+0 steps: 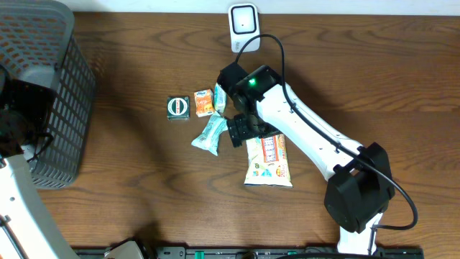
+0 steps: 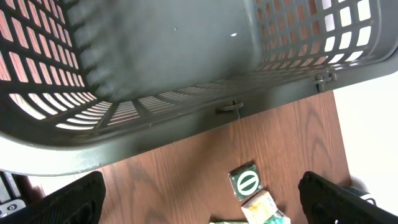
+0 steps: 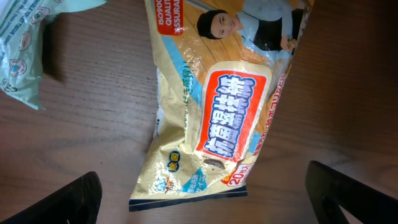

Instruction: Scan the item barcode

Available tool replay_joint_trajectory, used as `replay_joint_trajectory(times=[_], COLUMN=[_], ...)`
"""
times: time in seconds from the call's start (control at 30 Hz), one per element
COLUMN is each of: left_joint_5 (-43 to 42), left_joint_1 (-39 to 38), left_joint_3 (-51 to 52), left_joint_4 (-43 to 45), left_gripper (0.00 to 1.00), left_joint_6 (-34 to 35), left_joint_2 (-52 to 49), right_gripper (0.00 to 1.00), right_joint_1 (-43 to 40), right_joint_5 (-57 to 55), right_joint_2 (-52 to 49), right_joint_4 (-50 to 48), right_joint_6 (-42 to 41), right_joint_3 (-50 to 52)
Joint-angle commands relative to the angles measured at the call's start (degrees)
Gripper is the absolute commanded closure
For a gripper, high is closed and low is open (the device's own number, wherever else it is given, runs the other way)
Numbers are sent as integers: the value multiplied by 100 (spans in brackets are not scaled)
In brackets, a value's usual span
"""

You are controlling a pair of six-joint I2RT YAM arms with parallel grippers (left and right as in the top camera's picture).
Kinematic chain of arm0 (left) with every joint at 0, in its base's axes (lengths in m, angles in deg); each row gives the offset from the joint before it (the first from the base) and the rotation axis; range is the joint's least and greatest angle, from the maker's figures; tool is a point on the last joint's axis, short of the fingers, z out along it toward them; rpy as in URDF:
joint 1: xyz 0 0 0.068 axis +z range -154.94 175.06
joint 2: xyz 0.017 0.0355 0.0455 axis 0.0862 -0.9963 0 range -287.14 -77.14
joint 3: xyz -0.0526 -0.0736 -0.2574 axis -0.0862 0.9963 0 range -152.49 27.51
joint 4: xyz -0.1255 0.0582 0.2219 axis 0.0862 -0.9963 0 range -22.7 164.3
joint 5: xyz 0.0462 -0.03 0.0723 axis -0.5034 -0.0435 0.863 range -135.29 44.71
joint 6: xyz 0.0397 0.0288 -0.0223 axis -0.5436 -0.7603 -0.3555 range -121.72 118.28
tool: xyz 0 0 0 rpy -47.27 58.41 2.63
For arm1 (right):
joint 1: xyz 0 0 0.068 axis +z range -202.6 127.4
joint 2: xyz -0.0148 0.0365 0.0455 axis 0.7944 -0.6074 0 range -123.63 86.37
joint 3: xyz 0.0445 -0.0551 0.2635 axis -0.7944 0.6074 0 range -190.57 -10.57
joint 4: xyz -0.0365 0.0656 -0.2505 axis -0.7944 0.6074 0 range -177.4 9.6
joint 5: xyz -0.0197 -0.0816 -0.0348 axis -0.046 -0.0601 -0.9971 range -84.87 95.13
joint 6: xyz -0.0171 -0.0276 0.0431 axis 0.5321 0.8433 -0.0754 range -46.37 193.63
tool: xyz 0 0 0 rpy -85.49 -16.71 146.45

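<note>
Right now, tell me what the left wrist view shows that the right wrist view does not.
Only the left wrist view shows the grey mesh basket, which fills the upper frame. On the wood below it lie a green square packet and a smaller packet beside it. Only the right wrist view shows the yellow pack of wet wipes lying flat and a pale teal packet at top left. Both show the wooden table. No item clearly appears in both views.
</note>
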Motion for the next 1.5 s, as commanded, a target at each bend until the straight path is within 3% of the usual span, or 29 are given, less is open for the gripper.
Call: replay_joint_trajectory(times=[0.0, 0.43, 1.27, 1.47], left_joint_5=[33, 33, 33, 33], left_joint_1=[22, 22, 22, 22], left_joint_3=[-15, -15, -15, -15], left_joint_4=[-15, -15, -15, -15], left_gripper=[3, 2, 2, 2], left_joint_6=[9, 9, 9, 9], left_joint_2=[0, 0, 0, 0], right_gripper=[1, 1, 1, 1], right_joint_1=[72, 411, 968, 933], right_joint_5=[-46, -422, -1875, -1764], right_joint_2=[-11, -13, -15, -17], right_joint_4=[-9, -1069, -1639, -2308], right_joint_6=[-114, -673, -1397, -1091], right_joint_3=[63, 1543, 2317, 2789])
